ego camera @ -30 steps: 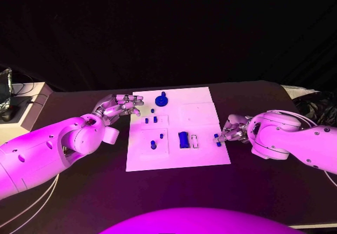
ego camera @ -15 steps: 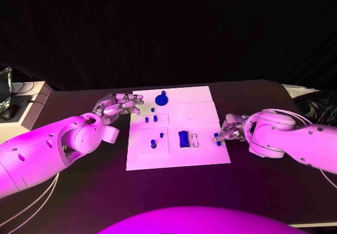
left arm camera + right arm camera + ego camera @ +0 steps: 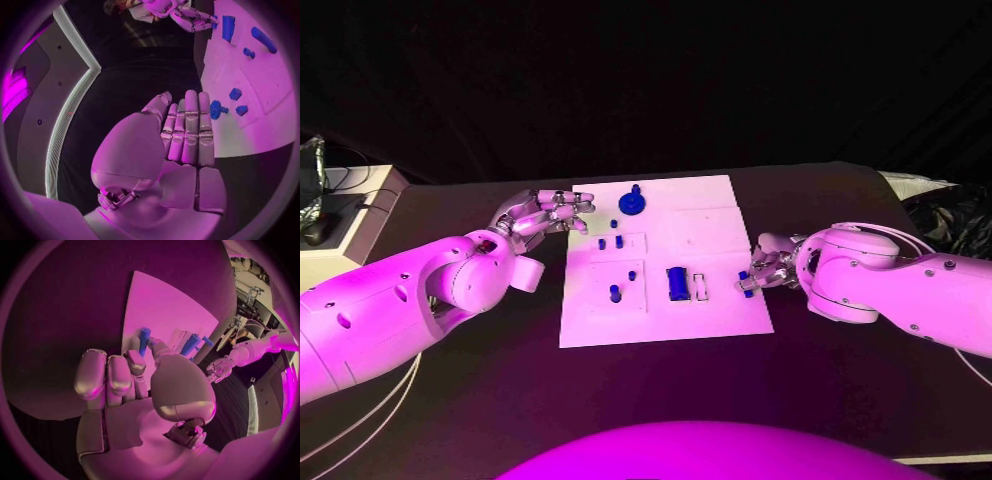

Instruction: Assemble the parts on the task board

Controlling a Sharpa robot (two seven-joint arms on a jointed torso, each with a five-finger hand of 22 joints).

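The right hand [image 3: 769,270] pinched a small blue peg [image 3: 144,339] at the white board's [image 3: 718,230] right edge, its length pointing toward the board. The left hand [image 3: 542,217] hovered empty by the left edge, fingers apart.

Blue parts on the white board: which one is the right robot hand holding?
The small blue peg at the board's right edge, pinched in the right robot hand; the other blue parts lie untouched further left.

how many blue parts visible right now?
8: a wheel at the board's far edge; a small peg by it; two small pegs just nearer; two more pegs nearer still; a block mid-board; one peg pinched in the right hand. That hand could hide more.
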